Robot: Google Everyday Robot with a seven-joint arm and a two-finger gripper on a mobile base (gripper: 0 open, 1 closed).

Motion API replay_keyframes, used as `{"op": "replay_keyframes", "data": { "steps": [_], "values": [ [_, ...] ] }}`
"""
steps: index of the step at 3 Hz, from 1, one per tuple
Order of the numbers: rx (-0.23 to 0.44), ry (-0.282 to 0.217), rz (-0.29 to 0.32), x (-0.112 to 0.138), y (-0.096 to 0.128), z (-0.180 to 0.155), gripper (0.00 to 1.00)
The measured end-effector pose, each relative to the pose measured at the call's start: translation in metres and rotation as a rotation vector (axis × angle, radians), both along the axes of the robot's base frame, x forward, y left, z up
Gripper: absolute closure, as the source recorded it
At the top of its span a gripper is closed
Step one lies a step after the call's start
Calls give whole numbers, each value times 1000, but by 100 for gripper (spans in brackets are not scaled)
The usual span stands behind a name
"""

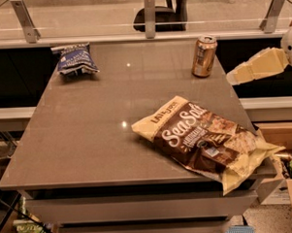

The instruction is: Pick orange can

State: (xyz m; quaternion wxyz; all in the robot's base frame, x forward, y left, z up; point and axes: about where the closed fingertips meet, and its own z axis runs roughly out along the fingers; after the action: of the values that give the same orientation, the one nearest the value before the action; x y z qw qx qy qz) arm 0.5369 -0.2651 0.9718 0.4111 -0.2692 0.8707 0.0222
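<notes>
The orange can [204,56] stands upright near the far right corner of the grey table [88,135]. It has an orange-bronze body and a silver top. My gripper [236,74] is a pale cream shape that comes in from the right edge of the camera view. It hangs just beyond the table's right edge, at about the can's height, and points left toward the can. A small gap separates its tip from the can, and it holds nothing.
A large brown and cream Sea Salt chip bag [210,141] lies at the front right, overhanging the table's corner. A small blue chip bag [74,59] lies at the far left corner. A glass railing with metal posts [150,15] runs behind the table. Boxes [284,180] stand on the floor at right.
</notes>
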Motion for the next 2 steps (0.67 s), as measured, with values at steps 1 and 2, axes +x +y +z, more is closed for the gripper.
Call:
{"op": "replay_keyframes", "data": {
  "steps": [1, 2],
  "values": [
    [13, -38, -32, 17, -6, 2, 0],
    [45, -83, -40, 35, -6, 0, 0]
  ]
}}
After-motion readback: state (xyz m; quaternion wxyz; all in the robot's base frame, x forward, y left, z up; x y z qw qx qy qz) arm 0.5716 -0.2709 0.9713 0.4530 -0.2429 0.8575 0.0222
